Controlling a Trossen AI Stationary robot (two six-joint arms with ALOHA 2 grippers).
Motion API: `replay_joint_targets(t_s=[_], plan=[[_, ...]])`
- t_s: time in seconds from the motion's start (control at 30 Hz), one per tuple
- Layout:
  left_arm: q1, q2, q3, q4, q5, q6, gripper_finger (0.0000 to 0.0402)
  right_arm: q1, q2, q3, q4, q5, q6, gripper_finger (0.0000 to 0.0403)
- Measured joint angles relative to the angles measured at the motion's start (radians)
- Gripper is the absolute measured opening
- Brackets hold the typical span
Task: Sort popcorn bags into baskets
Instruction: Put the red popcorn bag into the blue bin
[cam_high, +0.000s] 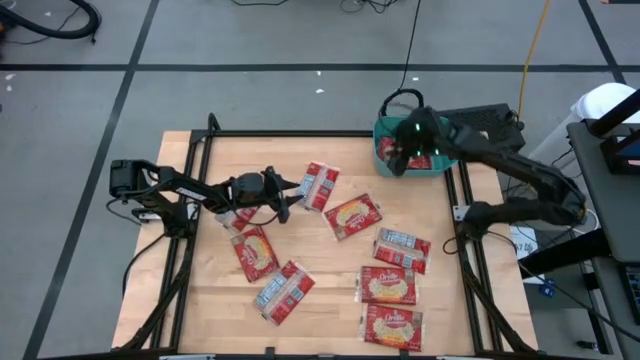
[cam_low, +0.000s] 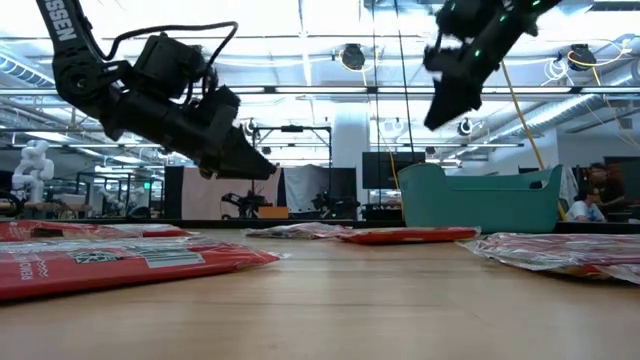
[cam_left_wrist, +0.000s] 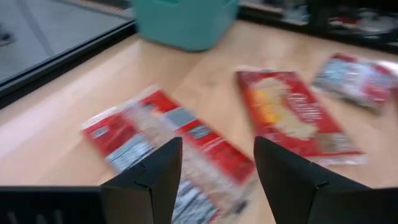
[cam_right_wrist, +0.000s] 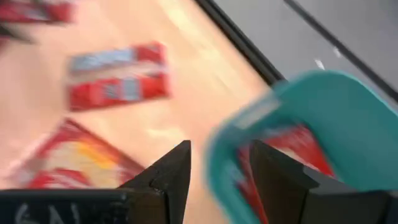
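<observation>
Eight flat red popcorn packets (cam_high: 353, 215) lay loose on our pale wooden table (cam_high: 320, 300), by our count, with at least one more inside the teal plastic basket (cam_high: 384, 133) at the far right corner. Our right gripper (cam_high: 396, 160) hung over that basket's rim, fingers apart and empty, so we judged a drop just finished. Our left gripper (cam_high: 287, 204), fingers also apart, hovered above a packet (cam_high: 319, 186); next, it needed lowering and closing.
</observation>
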Motion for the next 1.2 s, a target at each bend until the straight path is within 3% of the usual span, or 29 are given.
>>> replay_joint_targets(t_s=[0.3,0.47,0.67,0.9,1.2], plan=[[0.022,0.000,0.000,-0.132,-0.021,-0.013,0.0194,0.312,-0.137,-0.224,0.340,0.028,-0.003,0.0153],[0.021,0.000,0.000,-0.197,-0.021,-0.043,0.0224,0.447,-0.113,-0.394,0.671,0.031,0.006,0.0153],[0.016,0.000,0.000,-0.239,-0.028,-0.042,0.0270,0.575,-0.016,-0.529,0.977,0.131,0.037,0.0153],[-0.017,0.000,0.000,-0.244,-0.028,0.047,0.0291,0.654,0.126,-0.537,1.136,0.185,0.048,0.0153],[0.000,0.014,0.000,-0.253,-0.034,0.071,0.0260,0.664,0.287,-0.537,1.334,0.185,0.048,0.0153]])
